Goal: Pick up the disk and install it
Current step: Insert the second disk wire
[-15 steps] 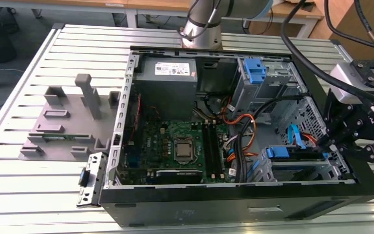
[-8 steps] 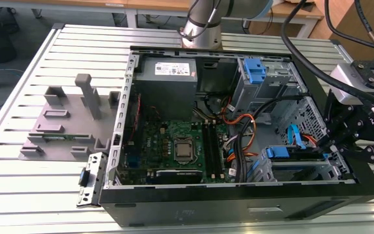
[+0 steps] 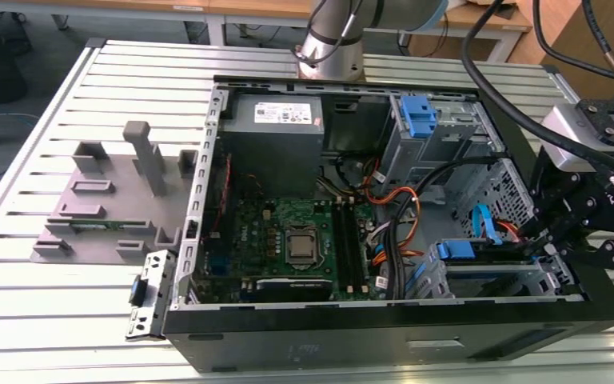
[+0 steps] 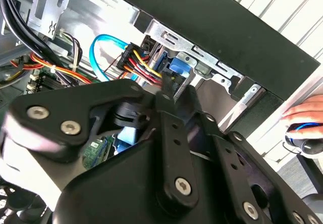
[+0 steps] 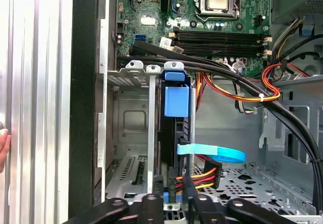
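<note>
Slatted metal table bears open computer case.

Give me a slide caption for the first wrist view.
End effector at the cabled end of the disk, which stands on edge in the drive cage of the open computer case.

A: Any print you can make out?
B: None. The white label on the grey power-supply box carries print, but too small to read.
A: And the motherboard?
B: Tiny markings, illegible.
</note>
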Controlling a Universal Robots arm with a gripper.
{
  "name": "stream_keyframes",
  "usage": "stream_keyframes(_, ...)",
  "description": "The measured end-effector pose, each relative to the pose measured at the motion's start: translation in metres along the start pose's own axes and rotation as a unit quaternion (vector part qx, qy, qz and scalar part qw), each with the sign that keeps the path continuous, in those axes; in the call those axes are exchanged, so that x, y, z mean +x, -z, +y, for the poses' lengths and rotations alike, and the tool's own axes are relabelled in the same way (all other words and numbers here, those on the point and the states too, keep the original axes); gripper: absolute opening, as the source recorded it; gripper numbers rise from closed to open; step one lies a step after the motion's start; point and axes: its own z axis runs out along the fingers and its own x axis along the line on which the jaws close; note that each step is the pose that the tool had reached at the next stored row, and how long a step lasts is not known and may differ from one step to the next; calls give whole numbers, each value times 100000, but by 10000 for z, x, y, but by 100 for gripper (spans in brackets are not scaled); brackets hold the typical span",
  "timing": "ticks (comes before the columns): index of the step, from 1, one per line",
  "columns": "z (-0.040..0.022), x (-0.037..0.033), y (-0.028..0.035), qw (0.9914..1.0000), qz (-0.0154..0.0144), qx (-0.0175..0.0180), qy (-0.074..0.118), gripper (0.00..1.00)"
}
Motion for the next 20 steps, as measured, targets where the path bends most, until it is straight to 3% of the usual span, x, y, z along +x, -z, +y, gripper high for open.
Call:
stream_keyframes(1,0,0,0,100000,-4,0,-1,23)
stream_keyframes(2,0,0,0,100000,-1,-1,0,30)
stream_keyframes(8,-1,-3,-14,100000,6,0,-5,30)
stream_keyframes(12,-2,-3,-30,100000,271,-3,-2,30)
stream_keyframes(20,-2,-4,-29,99999,333,-2,-2,30)
